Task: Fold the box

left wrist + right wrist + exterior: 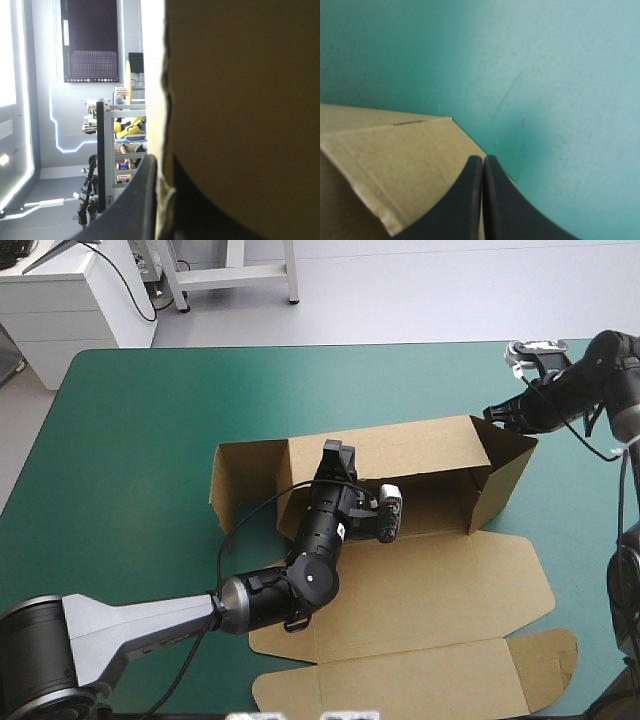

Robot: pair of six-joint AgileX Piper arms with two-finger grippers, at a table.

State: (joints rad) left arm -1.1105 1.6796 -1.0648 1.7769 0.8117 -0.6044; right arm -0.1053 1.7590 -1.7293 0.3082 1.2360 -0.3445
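The brown box (420,580) lies in the middle of the teal-green table (140,440). Its long back wall (420,450) and both end flaps stand up, and its lid panel lies flat toward the front. My left gripper (337,452) reaches over the box floor and is shut on the back wall's top edge. In the left wrist view the board (240,100) sits between the fingers of that gripper (160,200). My right gripper (497,416) is shut, its tip at the back wall's right corner. In the right wrist view the box corner (395,160) lies just under that gripper (483,162).
The flat lid and its rounded tuck flap (545,665) reach close to the table's front edge. Teal-green cover (545,75) shows to the left of the box and beyond it. My left arm crosses the box's front left part.
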